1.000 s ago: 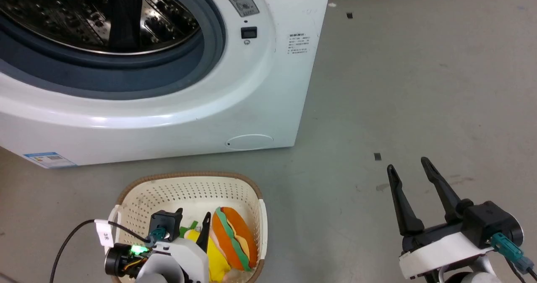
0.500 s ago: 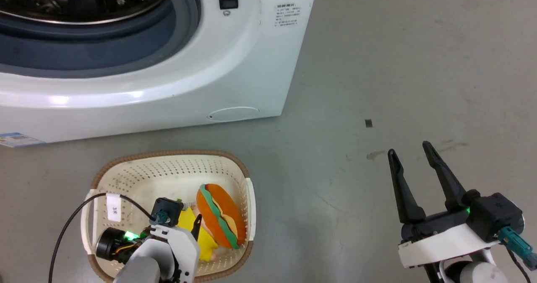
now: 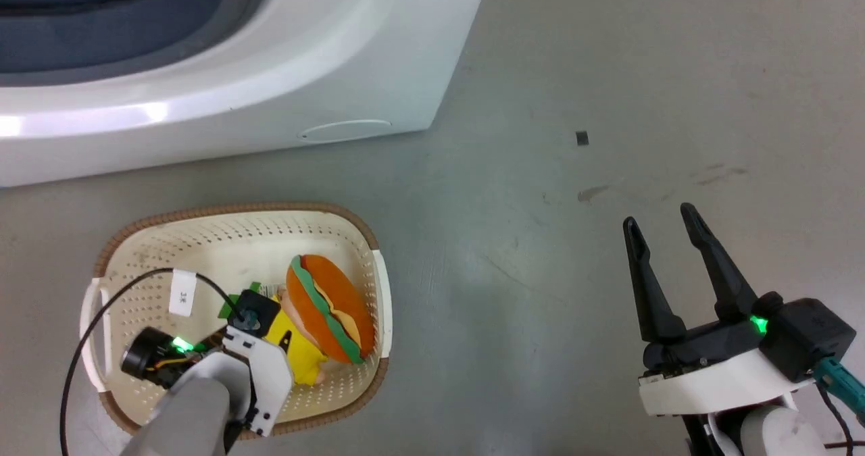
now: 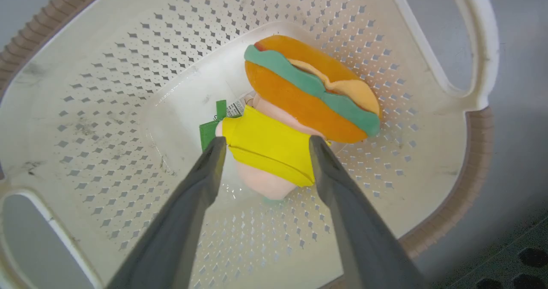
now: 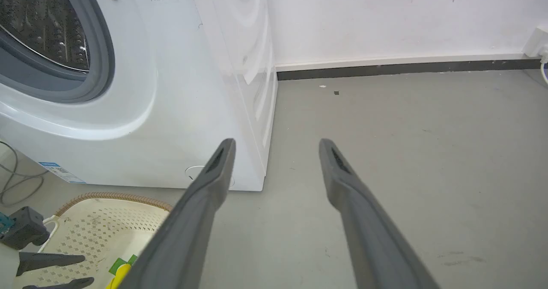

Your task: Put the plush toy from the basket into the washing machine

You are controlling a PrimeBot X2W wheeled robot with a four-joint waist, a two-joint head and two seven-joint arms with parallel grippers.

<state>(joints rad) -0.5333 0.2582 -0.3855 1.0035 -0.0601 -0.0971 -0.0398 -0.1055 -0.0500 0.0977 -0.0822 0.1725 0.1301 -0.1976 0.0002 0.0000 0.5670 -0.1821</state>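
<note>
Plush toy (image 4: 291, 117) lies in the basket (image 4: 107, 87); left claw (image 4: 267, 140) spread astride it, apparently without contact; right claw (image 3: 659, 214) spread, empty.

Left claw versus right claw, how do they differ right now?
The left claw is down inside the basket, its fingers straddling the yellow body of the plush toy; the right claw is over bare floor, apart from the basket, with nothing between its fingers. The left claw points downward; the right claw points forward toward the wall. Both are open.
</note>
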